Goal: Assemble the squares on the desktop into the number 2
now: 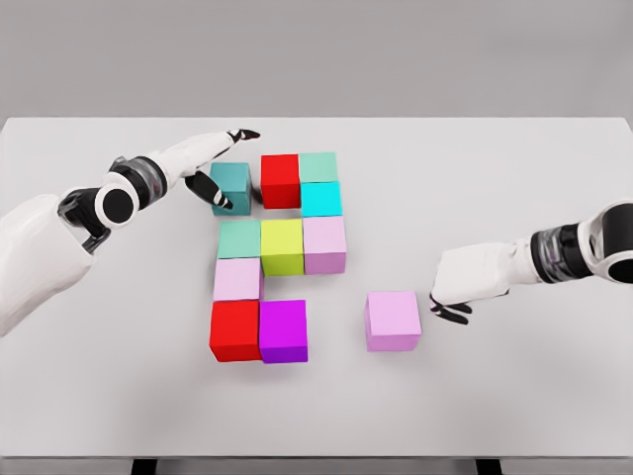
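Coloured cubes lie on the white table (514,178). A top row holds a dark teal cube (232,183), a red cube (280,179) and a pale green cube (317,166), with a cyan cube (321,199) below it. The middle row is a mint cube (239,238), a yellow-green cube (282,245) and a lilac cube (324,242). Below sit a pale pink cube (237,279), a second red cube (235,330) and a magenta cube (283,330). A loose lilac cube (393,320) lies apart at the right. My left hand (226,168) is open at the dark teal cube. My right hand (457,287) rests just right of the loose cube, fingers curled, holding nothing.
The table's far edge runs just behind the top row. Its front edge lies below the bottom cubes. Bare tabletop stretches right of the cyan cube and along the left side under my left arm (119,198).
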`<state>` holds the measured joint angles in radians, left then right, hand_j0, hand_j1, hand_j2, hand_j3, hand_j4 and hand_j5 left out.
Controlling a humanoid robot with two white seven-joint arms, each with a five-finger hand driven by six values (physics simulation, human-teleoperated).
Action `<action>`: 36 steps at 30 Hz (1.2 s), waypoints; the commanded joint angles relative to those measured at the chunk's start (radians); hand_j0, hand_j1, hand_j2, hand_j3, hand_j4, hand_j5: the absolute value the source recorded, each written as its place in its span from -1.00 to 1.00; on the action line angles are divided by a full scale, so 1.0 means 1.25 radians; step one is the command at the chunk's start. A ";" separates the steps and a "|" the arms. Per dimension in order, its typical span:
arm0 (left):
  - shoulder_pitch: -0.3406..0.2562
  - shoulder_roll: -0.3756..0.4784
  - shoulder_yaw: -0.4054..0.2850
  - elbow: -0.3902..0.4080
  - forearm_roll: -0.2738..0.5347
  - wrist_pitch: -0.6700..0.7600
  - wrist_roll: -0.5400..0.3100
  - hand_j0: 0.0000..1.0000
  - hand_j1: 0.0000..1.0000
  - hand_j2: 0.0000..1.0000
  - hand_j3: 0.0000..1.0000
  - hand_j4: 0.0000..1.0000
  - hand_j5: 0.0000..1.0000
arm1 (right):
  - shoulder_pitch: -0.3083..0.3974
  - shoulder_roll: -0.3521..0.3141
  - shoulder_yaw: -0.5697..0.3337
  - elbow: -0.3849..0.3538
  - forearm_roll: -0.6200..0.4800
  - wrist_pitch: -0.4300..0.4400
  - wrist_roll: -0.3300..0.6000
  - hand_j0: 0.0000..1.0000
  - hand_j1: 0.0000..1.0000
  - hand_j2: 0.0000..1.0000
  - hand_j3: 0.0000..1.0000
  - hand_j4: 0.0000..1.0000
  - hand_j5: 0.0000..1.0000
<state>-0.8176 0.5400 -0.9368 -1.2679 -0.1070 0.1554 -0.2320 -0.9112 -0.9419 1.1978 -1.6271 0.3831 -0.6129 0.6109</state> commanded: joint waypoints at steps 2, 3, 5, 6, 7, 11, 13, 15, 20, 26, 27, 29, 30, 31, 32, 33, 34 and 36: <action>0.000 -0.006 0.006 0.013 0.000 -0.011 0.003 1.00 1.00 1.00 1.00 1.00 1.00 | 0.000 -0.002 0.010 -0.018 -0.003 0.002 0.000 -0.76 -0.76 -0.76 -0.76 -0.76 -0.76; 0.000 -0.006 0.009 0.013 0.000 -0.011 0.003 1.00 1.00 1.00 1.00 1.00 1.00 | 0.000 -0.001 0.016 -0.018 -0.003 0.002 0.000 -0.76 -0.76 -0.76 -0.76 -0.76 -0.76; 0.000 -0.009 0.009 0.019 0.000 -0.011 0.003 1.00 1.00 1.00 1.00 1.00 1.00 | -0.001 0.000 0.022 -0.021 -0.005 0.002 0.000 -0.76 -0.76 -0.76 -0.76 -0.76 -0.76; 0.000 -0.009 0.009 0.019 0.000 -0.011 0.003 1.00 1.00 1.00 1.00 1.00 1.00 | 0.000 0.000 0.023 -0.022 -0.005 0.002 0.000 -0.76 -0.76 -0.76 -0.76 -0.76 -0.76; 0.000 -0.012 0.009 0.023 0.000 -0.011 0.003 1.00 1.00 1.00 1.00 1.00 1.00 | 0.001 0.002 0.025 -0.022 -0.005 0.002 0.000 -0.76 -0.76 -0.76 -0.76 -0.76 -0.76; 0.000 -0.025 0.009 0.034 -0.002 -0.013 0.003 1.00 1.00 1.00 1.00 1.00 1.00 | 0.000 0.006 0.033 -0.022 -0.005 0.002 0.000 -0.76 -0.76 -0.76 -0.76 -0.76 -0.76; 0.000 -0.025 0.011 0.039 -0.002 -0.013 0.004 1.00 1.00 1.00 1.00 1.00 1.00 | 0.001 0.007 0.033 -0.022 -0.005 0.002 0.000 -0.76 -0.76 -0.76 -0.76 -0.76 -0.76; 0.000 -0.025 0.011 0.039 0.000 -0.015 0.003 1.00 1.00 1.00 1.00 1.00 1.00 | 0.001 0.009 0.033 -0.022 -0.005 0.002 0.000 -0.76 -0.76 -0.76 -0.76 -0.76 -0.76; 0.000 -0.023 0.009 0.040 -0.002 -0.018 0.004 1.00 1.00 1.00 1.00 1.00 1.00 | -0.001 0.010 0.032 -0.024 -0.008 0.002 0.000 -0.76 -0.76 -0.76 -0.76 -0.76 -0.76; 0.000 -0.028 0.012 0.053 -0.002 -0.029 0.004 1.00 1.00 1.00 1.00 1.00 1.00 | -0.002 0.028 0.031 -0.022 -0.009 0.002 0.000 -0.76 -0.76 -0.76 -0.76 -0.76 -0.76; -0.001 -0.033 0.014 0.055 -0.002 -0.029 0.004 1.00 1.00 1.00 1.00 1.00 1.00 | -0.002 0.029 0.031 -0.022 -0.009 0.002 0.000 -0.76 -0.76 -0.76 -0.76 -0.76 -0.76; -0.001 -0.034 0.019 0.057 -0.002 -0.029 0.004 1.00 1.00 1.00 1.00 1.00 1.00 | -0.004 0.029 0.031 -0.022 -0.013 0.002 0.000 -0.76 -0.76 -0.76 -0.76 -0.76 -0.76; 0.000 -0.034 0.020 0.057 -0.002 -0.030 0.004 1.00 1.00 1.00 1.00 1.00 1.00 | -0.004 0.029 0.031 -0.022 -0.016 0.002 0.000 -0.76 -0.76 -0.76 -0.76 -0.76 -0.76; -0.001 -0.036 0.021 0.062 -0.002 -0.030 0.004 1.00 1.00 1.00 1.00 1.00 1.00 | -0.004 0.031 0.030 -0.022 -0.017 0.002 0.000 -0.76 -0.76 -0.76 -0.76 -0.76 -0.76; -0.001 -0.036 0.021 0.063 -0.002 -0.030 0.004 1.00 1.00 1.00 1.00 1.00 1.00 | -0.005 0.034 0.030 -0.024 -0.017 0.002 0.000 -0.76 -0.76 -0.76 -0.76 -0.76 -0.76; -0.001 -0.037 0.021 0.063 -0.002 -0.030 0.004 1.00 1.00 1.00 1.00 1.00 1.00 | -0.005 0.036 0.030 -0.022 -0.017 0.002 0.000 -0.76 -0.76 -0.76 -0.76 -0.76 -0.76; -0.001 -0.037 0.021 0.063 -0.002 -0.029 0.004 1.00 1.00 1.00 1.00 1.00 1.00 | -0.006 0.037 0.030 -0.024 -0.017 0.002 0.000 -0.76 -0.76 -0.76 -0.76 -0.76 -0.76; -0.001 -0.037 0.021 0.062 -0.002 -0.029 0.004 1.00 1.00 1.00 1.00 1.00 1.00 | -0.007 0.045 0.031 -0.024 -0.019 0.002 0.000 -0.76 -0.76 -0.76 -0.76 -0.76 -0.76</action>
<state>-0.8176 0.4945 -0.9124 -1.1908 -0.1088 0.1203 -0.2275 -0.9204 -0.8928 1.2359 -1.6560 0.3654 -0.6129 0.6109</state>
